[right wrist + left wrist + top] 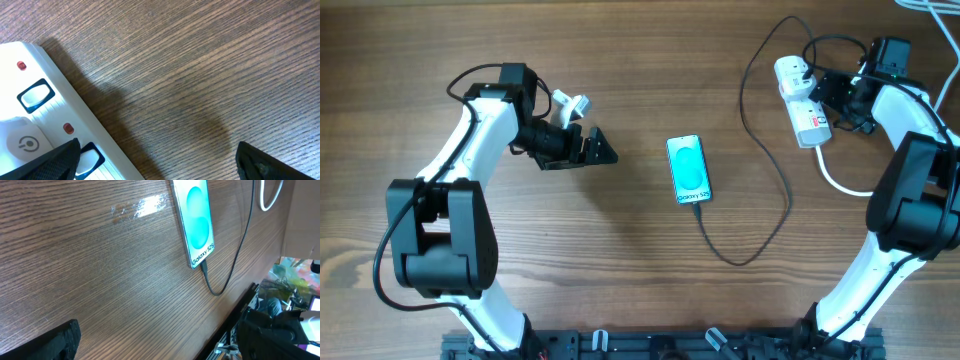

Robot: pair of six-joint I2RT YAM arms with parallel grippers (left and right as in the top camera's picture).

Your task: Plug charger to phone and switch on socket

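Note:
The phone point(688, 168) lies flat mid-table with its teal screen lit; it also shows in the left wrist view point(197, 220). The black charger cable point(782, 195) runs from the phone's near end, where its tip sits in the port point(204, 268), loops right and goes up to the white socket point(802, 100). My left gripper point(603, 149) is open and empty, left of the phone. My right gripper point(828, 101) is open at the socket's right side. In the right wrist view one finger overlaps the edge of a white rocker switch point(89, 159) on the socket point(20, 125).
The socket's thick white cord point(838, 180) curves down past the right arm. A second rocker switch point(36, 94) and red indicator dots point(68, 128) show on the socket. The table's front edge with a rail point(650, 345) lies near.

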